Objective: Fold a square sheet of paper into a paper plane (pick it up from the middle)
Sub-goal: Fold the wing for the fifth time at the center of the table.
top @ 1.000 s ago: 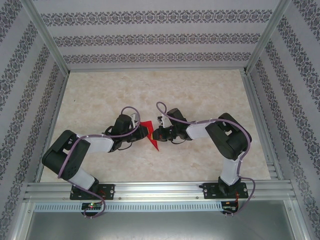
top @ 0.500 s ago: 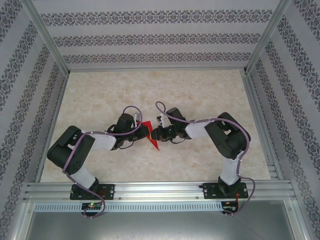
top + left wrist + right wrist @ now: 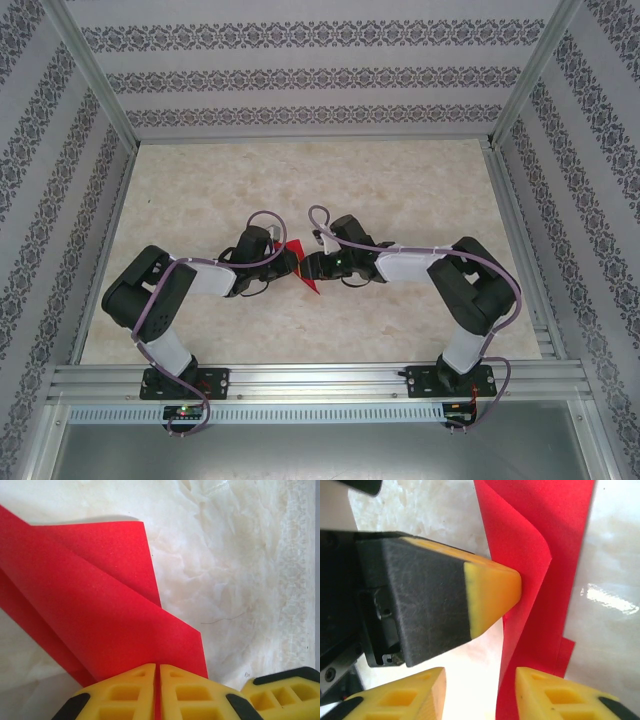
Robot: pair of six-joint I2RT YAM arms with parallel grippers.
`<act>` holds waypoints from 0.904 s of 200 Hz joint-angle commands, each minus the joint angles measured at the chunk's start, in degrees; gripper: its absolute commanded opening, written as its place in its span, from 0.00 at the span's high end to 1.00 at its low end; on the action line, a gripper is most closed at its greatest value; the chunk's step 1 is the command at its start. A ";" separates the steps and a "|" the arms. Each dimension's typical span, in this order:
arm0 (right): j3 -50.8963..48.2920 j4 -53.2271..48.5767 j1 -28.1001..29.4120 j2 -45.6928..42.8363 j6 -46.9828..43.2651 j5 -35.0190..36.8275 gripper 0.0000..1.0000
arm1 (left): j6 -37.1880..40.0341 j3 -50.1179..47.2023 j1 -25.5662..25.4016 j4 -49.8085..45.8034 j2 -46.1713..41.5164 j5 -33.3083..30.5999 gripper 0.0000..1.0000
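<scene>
The two arms meet in the middle of the pale table (image 3: pixel 400 190), and the red paper (image 3: pixel 100 620) is right there between them. The left gripper (image 3: pixel 157 672) is pinched tight on one edge of the paper. Its two yellow fingers (image 3: pixel 192 695) are pressed together, with only a thin red line between them. The paper is not flat any more. It has folds in it, and one flap lies over another. In the left wrist view it spreads up and to the left, away from the fingers, and it leaves a soft shadow on the table. The right gripper (image 3: pixel 480 680) has its fingers apart, with a gap between them. A folded edge of the paper comes down into that gap, just beside one of the fingers, and nothing squeezes it there. One yellow-tipped finger (image 3: pixel 490 595) of the left gripper reaches in from the side and touches the red fold.
</scene>
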 commanded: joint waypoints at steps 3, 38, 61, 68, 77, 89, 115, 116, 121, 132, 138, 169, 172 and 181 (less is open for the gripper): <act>-1.60 -0.87 1.72 -2.87 -4.35 10.04 0.55 | -0.74 1.31 -0.75 -1.15 0.17 -1.16 0.89; -1.93 -1.95 3.17 -3.22 -5.80 13.51 0.57 | -0.74 1.63 -0.77 -1.46 0.25 -1.16 0.89; -1.71 -2.10 4.06 -2.59 -5.75 12.98 0.63 | -0.74 1.59 -0.78 -1.71 0.11 -1.27 0.89; -1.63 -1.95 4.24 -2.36 -5.65 12.73 0.65 | -0.73 1.60 -0.74 -1.75 0.09 -1.26 0.89; -1.49 -1.75 4.33 -1.86 -5.37 12.21 0.67 | -0.75 1.60 -0.75 -1.74 0.15 -1.23 0.89; -1.51 -1.38 4.42 -1.40 -5.12 11.45 0.69 | -0.74 1.50 -0.80 -1.84 0.13 -1.21 0.89; -1.24 -1.16 4.69 -0.59 -5.46 10.72 0.68 | -0.73 1.66 -0.81 -2.18 0.15 -1.40 0.89; -1.21 -1.13 4.73 -0.54 -5.49 10.70 0.68 | -0.74 1.66 -0.78 -2.20 0.15 -1.38 0.89; -1.17 -1.11 4.77 -0.42 -5.62 10.52 0.68 | -0.66 1.71 -0.82 -2.23 0.13 -1.49 0.89; -0.95 -1.28 4.94 -0.15 -5.93 10.51 0.67 | -0.65 1.69 -0.75 -2.41 0.14 -1.56 0.89; -0.91 -1.37 5.03 0.01 -6.14 10.67 0.66 | -0.65 1.78 -0.76 -2.57 0.15 -1.67 0.89; -0.51 -1.46 5.13 0.78 -6.92 10.87 0.67 | -0.48 2.02 -0.78 -3.28 0.15 -1.77 0.89; -0.48 -1.46 5.13 0.88 -6.93 10.92 0.67 | -0.48 2.05 -0.76 -3.31 0.17 -1.72 0.89; -0.53 -1.22 5.13 1.23 -6.92 11.20 0.70 | -0.44 2.17 -0.75 -3.39 0.24 -1.63 0.89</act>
